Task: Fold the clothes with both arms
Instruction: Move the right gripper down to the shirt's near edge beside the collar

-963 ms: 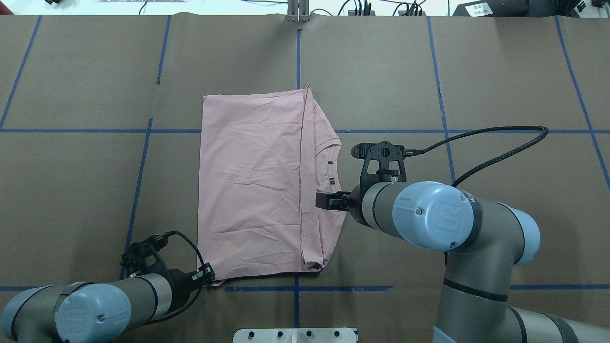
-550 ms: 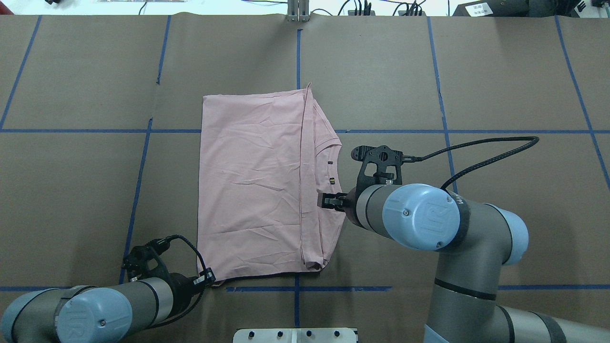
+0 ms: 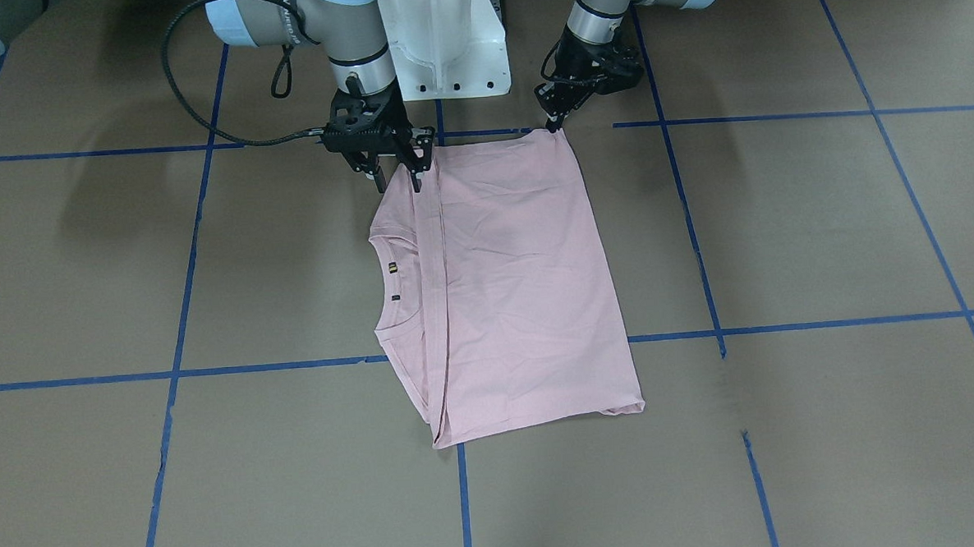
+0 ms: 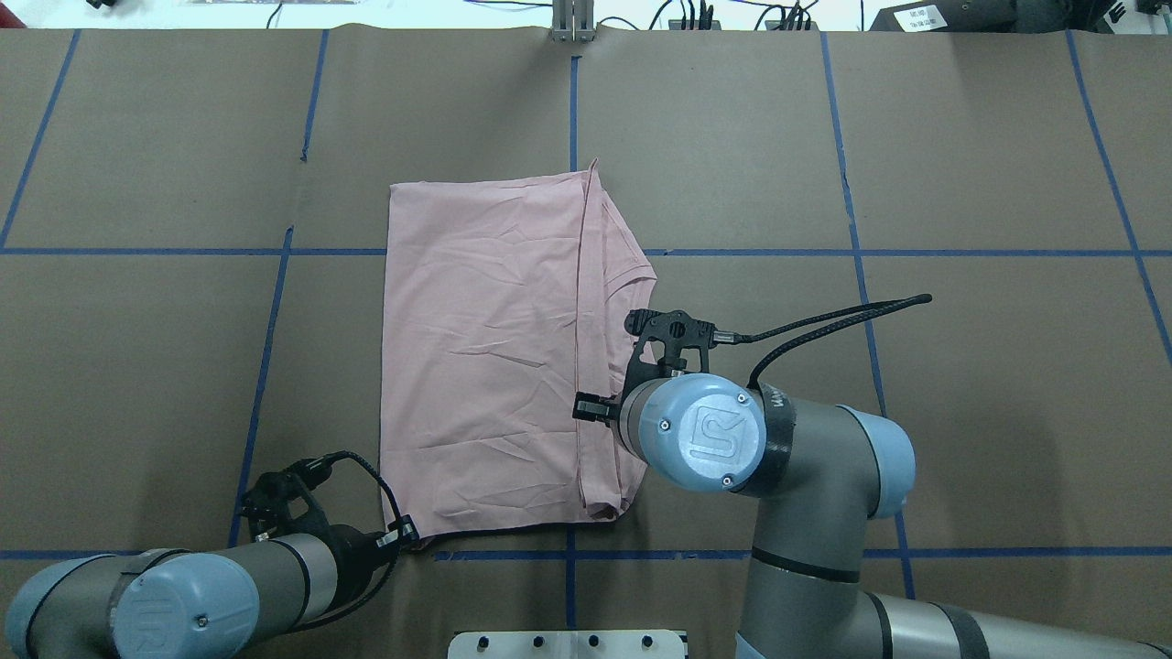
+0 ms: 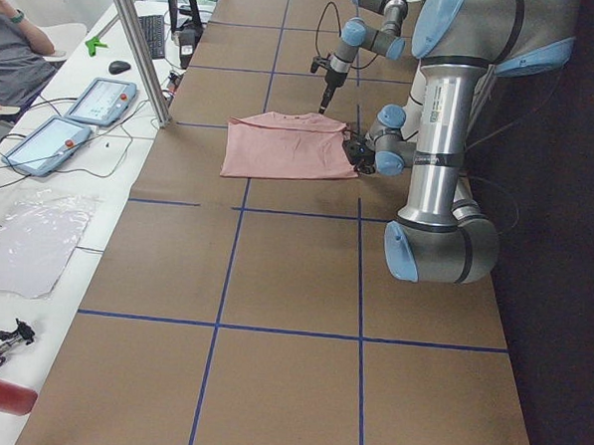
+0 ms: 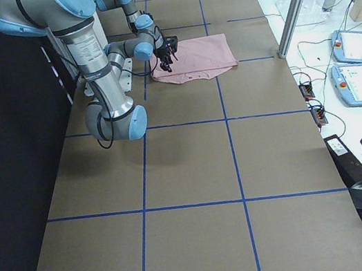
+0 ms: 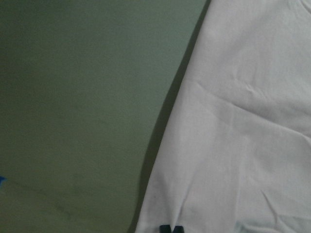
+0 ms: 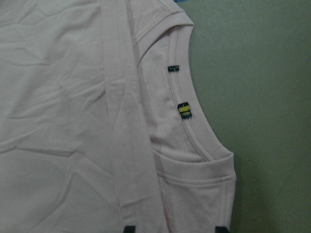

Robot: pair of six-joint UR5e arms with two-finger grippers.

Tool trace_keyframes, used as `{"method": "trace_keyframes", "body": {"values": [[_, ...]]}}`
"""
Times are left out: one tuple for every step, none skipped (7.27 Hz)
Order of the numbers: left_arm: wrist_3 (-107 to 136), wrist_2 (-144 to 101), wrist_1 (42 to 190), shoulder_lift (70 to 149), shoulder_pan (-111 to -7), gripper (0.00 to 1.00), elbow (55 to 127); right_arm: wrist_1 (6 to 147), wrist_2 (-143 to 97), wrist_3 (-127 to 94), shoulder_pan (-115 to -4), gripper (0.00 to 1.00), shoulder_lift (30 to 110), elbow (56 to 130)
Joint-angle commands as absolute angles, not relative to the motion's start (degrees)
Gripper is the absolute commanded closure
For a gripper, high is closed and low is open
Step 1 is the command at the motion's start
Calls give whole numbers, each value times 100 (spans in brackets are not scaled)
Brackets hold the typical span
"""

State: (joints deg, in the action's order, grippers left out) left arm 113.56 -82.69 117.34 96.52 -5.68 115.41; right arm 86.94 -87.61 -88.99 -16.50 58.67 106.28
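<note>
While the right gripper [image 3: 396, 179] is held partly open and empty above the cloth, its position relative to the nearest garment corner is judged to be the relation on which the coming move turns. In the right wrist view its fingertips [image 8: 129, 228] are seen well apart at the lower edge of the frame, straddling the doubled band of fabric beside the collar [image 8: 194, 131]. Contact with the cloth cannot be confirmed.

In the overhead view this gripper is located over the right-hand part of the T-shirt [image 4: 481, 366]. The lower right corner of the garment lies from it toward the bottom of the frame.

The T-shirt is laid flat at the centre of the table [image 4: 824, 183], folded to a rectangle. Its long axis runs from top to bottom of the overhead frame, and the collar is turned to the right.

The left gripper [image 4: 400, 532] is set at the lower left corner of the garment. In the left wrist view its tips are drawn almost together at the fabric edge, so the corner is judged to be pinched.

The lower right corner is nearer to the right arm and is best taken by it. With both lower corners held, the short edge can be carried along the long axis toward the top of the frame.
</note>
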Motion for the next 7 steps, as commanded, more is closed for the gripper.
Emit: {"method": "trace_keyframes", "body": {"values": [[11355,-8253,11733,9668,-563,100,11523,9008,-8737,-8912,-1311,37,5809,10591],[11329,-8244,11733,9668,-562,100,11522,9078,-8702,-8930,-1179,37,5836,10556],[11320,-8244,11733,9668,-562,100,11531,9105,-8692,-9060,-1073,38,5845,10547],[11312,-8244,11733,9668,-562,100,11531,9105,-8649,-9105,-1003,38,5853,10538],[11312,-8244,11733,9668,-562,100,11540,9105,-8527,-9123,-950,40,5827,10477],[11312,-8244,11733,9668,-562,100,11549,9071,-8508,-9132,-949,42,5810,10381],[11312,-8244,11733,9668,-562,100,11549,9027,-8473,-9141,-949,43,5801,10310]]}}
